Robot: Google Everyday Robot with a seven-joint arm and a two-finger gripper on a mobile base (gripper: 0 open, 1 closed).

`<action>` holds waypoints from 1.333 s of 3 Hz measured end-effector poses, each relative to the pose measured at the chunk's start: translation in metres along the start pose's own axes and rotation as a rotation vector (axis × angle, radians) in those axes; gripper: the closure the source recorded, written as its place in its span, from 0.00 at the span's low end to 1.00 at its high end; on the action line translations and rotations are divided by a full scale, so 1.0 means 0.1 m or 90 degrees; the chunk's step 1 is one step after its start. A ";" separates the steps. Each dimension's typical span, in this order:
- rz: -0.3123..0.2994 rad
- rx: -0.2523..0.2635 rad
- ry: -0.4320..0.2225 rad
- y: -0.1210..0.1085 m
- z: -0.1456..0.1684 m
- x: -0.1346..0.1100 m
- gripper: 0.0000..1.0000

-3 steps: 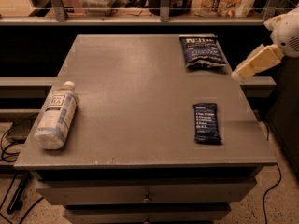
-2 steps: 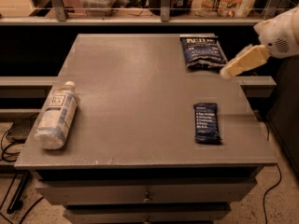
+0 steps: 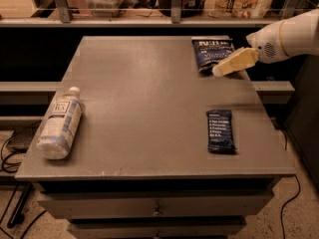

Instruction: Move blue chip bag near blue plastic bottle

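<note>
The blue chip bag (image 3: 211,53), dark navy foil with white lettering, lies at the far right of the grey table (image 3: 149,98). The blue plastic bottle (image 3: 60,124), clear with a white cap and white-and-blue label, lies on its side at the table's left edge. My gripper (image 3: 222,69), cream-coloured on a white arm reaching in from the right, hovers over the bag's lower right corner and covers part of it.
A small flat dark blue bar wrapper (image 3: 221,130) lies at the table's near right. A shelf (image 3: 149,19) with containers and bags runs behind the table. Drawers sit under the tabletop. Cables lie on the floor at left and right.
My gripper has moved left and slightly down, from beyond the table's right edge to over the chip bag's lower right corner. The bag, bottle and bar wrapper have not moved.
</note>
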State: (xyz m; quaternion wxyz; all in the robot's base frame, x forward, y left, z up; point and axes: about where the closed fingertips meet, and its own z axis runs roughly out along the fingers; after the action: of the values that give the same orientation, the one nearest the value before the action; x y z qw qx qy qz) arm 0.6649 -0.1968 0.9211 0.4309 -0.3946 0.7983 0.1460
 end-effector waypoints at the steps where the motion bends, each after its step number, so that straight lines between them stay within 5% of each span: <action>1: 0.031 0.005 -0.002 -0.18 0.28 0.01 0.00; 3: 0.068 0.002 0.015 -0.47 0.75 0.15 0.00; 4: 0.086 0.005 0.025 -0.57 0.91 0.26 0.18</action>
State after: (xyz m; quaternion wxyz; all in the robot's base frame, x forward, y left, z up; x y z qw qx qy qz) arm 0.7519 -0.1942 0.8532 0.4059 -0.3405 0.8321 0.1638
